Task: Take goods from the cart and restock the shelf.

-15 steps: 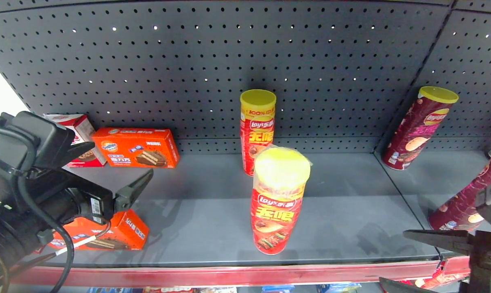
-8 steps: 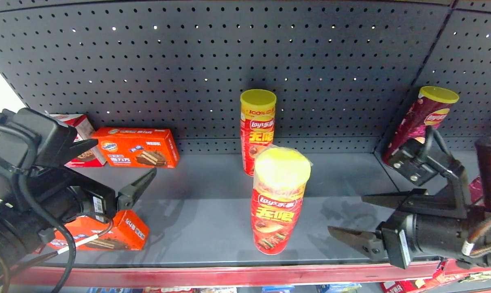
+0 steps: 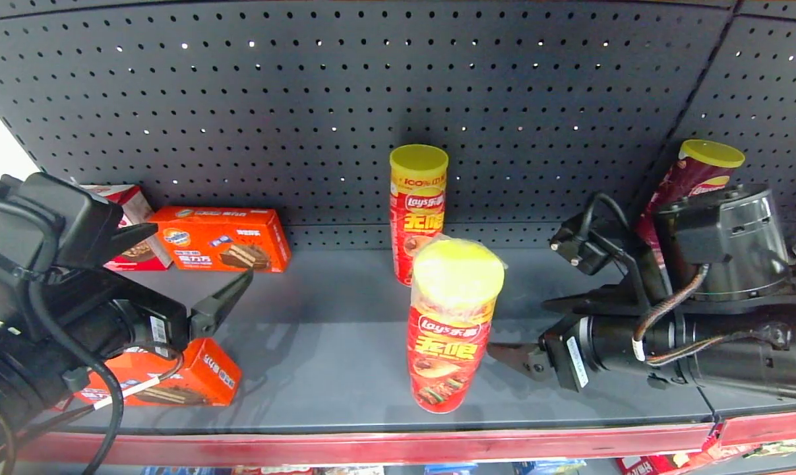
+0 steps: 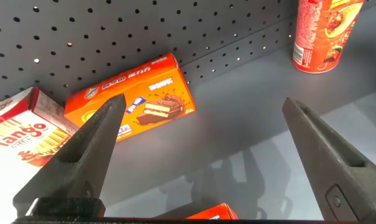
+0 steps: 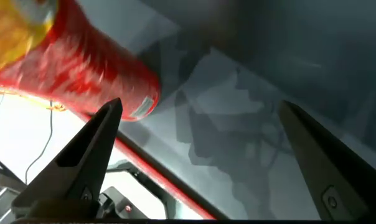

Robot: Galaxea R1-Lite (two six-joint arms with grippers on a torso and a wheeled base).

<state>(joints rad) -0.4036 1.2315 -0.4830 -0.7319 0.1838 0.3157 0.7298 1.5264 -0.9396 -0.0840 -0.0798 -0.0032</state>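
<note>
cam setup: one head view, two wrist views
head cam looks forward and down over the shelf (image 3: 345,343) from further back. left wrist cam sits low, looking out between the left fingers (image 4: 82,168) at the orange box (image 4: 138,99) beyond them. right wrist cam, tilted, has the front red can (image 5: 82,68) close beside the right fingers (image 5: 82,162). head view shares both.

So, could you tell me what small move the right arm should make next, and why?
Probably ease the right gripper sideways toward the front red can: its jaws stand open just beside the can, not yet around it, and the can stands upright near the shelf's front edge.
</note>
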